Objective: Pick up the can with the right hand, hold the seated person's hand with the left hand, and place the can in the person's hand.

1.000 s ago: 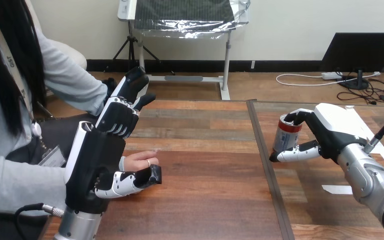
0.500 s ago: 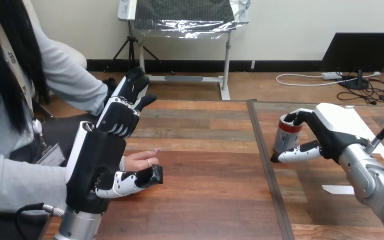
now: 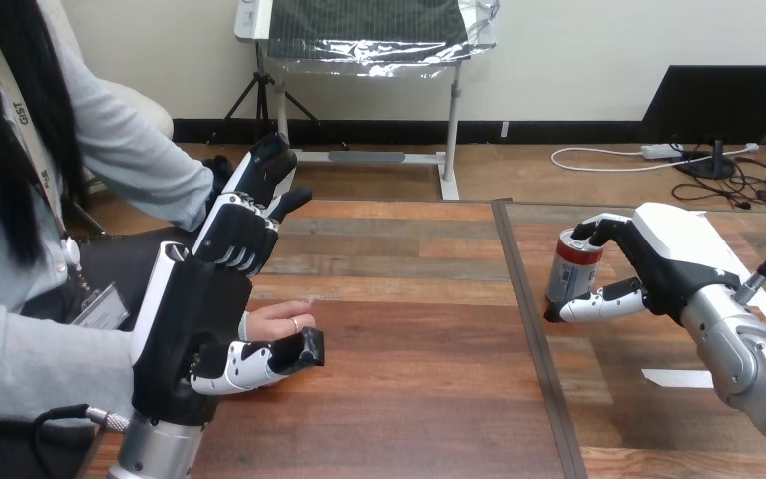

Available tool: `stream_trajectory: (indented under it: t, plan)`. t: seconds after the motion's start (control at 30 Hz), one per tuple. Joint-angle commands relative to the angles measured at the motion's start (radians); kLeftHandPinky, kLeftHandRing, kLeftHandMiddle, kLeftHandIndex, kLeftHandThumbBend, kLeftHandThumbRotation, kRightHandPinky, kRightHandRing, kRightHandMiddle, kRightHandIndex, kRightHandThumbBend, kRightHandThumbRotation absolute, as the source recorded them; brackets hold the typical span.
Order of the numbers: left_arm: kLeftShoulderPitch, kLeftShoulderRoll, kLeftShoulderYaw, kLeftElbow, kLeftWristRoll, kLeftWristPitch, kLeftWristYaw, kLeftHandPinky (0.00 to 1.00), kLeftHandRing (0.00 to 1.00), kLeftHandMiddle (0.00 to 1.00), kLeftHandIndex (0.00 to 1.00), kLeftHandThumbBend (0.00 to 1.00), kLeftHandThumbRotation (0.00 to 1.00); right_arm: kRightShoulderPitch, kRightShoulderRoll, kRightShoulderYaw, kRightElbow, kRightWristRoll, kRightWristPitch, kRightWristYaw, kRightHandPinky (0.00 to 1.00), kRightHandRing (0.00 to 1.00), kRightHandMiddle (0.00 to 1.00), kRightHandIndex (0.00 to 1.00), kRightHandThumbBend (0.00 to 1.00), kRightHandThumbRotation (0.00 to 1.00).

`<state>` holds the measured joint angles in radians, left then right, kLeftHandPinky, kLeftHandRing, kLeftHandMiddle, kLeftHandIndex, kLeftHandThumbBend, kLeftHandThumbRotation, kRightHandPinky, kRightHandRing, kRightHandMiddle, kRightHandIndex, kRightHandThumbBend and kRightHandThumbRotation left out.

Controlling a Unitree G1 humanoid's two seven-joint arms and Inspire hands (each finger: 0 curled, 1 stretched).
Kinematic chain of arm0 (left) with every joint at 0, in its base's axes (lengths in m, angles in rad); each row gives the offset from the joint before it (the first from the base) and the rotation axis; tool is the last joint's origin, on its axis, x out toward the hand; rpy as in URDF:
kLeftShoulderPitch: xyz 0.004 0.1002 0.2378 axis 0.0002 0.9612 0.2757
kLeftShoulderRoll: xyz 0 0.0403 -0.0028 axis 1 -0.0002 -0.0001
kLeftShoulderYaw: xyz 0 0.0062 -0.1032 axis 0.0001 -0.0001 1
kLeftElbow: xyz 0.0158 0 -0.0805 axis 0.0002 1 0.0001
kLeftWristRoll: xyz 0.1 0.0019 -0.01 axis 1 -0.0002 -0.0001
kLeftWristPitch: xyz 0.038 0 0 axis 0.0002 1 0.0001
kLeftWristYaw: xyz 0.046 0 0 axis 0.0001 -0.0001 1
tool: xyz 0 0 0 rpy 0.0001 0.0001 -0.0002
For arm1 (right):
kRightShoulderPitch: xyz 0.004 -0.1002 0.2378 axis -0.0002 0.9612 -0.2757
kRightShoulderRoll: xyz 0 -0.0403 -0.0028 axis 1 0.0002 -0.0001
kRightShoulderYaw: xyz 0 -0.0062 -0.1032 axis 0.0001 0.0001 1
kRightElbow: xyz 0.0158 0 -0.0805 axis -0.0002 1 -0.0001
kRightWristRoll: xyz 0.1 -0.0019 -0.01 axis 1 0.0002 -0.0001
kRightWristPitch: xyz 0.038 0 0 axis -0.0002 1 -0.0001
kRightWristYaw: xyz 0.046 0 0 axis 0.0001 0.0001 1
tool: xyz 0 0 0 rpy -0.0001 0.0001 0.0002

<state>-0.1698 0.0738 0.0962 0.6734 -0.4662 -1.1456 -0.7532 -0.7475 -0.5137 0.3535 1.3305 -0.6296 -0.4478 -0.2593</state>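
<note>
Because the left hand [image 3: 199, 309] stands on edge with its black back toward us, we see little of the person's hand [image 3: 281, 321]. Only a few fingertips and some knuckles show to the right of the palm, lying flat on the table [image 3: 409, 339]; the wrist and the rest are hidden behind the robot's hand. The left hand is open. Its fingers [image 3: 244, 215] reach straight up and away from us, and the left thumb [image 3: 259, 363] stretches out to the right, on the near side of the person's fingertips. We cannot tell whether the thumb or the palm touches the person's hand, and nothing we see curls round it.

Well apart, to the right of the dark seam [image 3: 534, 339] that runs down the table, the can [image 3: 573, 261] stands upright in the right hand [image 3: 673, 254]. That hand is loosely round the can: its fingers hook over the rim from behind, and the right thumb [image 3: 598, 302] lies across the lower front. The thumb covers the can's base, so we cannot make out whether it rests on the wood or hangs just clear of it. Part of the can's rim is hidden by the curled fingers. A white strip [image 3: 673, 378] lies on the table near the right forearm, which is cut off at the lower right corner.
</note>
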Motion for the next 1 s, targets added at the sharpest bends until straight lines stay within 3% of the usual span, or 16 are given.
stream_trajectory:
  t: [0.0, 0.97]
  plan:
    - [-0.076, -0.005, 0.01, 0.0, -0.02, 0.001, -0.005, 0.89, 0.97, 0.98, 0.94, 1.0, 0.51, -0.022, -0.025, 0.0, -0.055, 0.008, -0.017, -0.013, 0.88, 0.85, 0.8, 0.79, 1.0, 0.45]
    - [-0.078, -0.003, 0.01, 0.0, -0.021, 0.012, -0.01, 0.9, 0.97, 0.98, 0.94, 1.0, 0.51, -0.002, -0.044, -0.004, -0.061, 0.007, -0.057, -0.04, 0.86, 0.84, 0.78, 0.78, 1.0, 0.46]
